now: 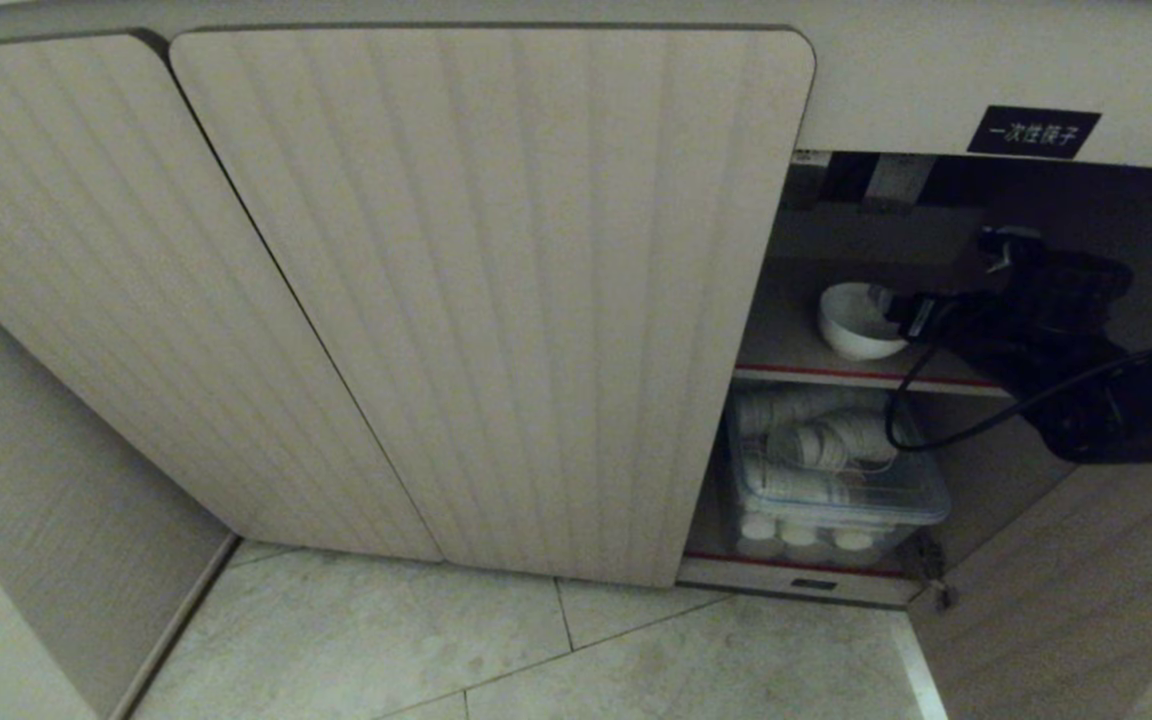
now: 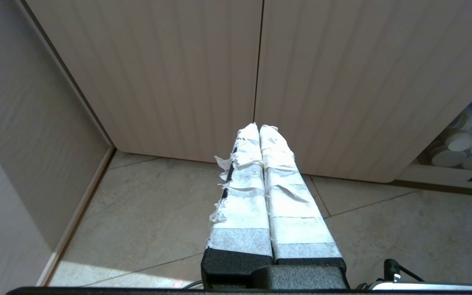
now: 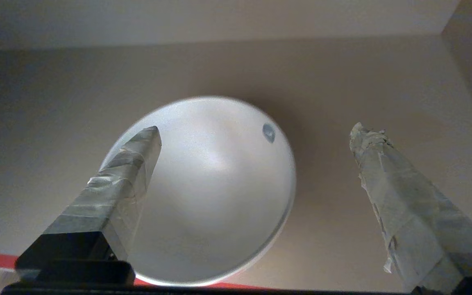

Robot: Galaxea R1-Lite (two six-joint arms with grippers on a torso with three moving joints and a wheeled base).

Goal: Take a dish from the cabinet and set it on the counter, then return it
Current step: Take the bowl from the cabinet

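Right wrist view: right gripper (image 3: 256, 135) spread wide, empty, one finger over the dish (image 3: 215, 192), which sits on cabinet (image 1: 496, 300) upper shelf (image 1: 786, 345). Straddle rim w/ both fingers, seat deep before closing. Left gripper (image 2: 259, 128) parked, fingers together.

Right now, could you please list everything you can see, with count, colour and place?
bowl: one, white, on the upper red-edged shelf of the open cabinet.
cabinet: one, pale beige ribbed doors; two shut, right bay open.
label: one, black with white characters, above the open bay.
plastic box: one, clear, lower shelf, holding white cups.
floor: pale tiles, below the doors.
right gripper: taped fingers open, inside the upper shelf, one finger over the bowl, the other beside it.
left gripper: taped fingers shut, low before the shut doors.
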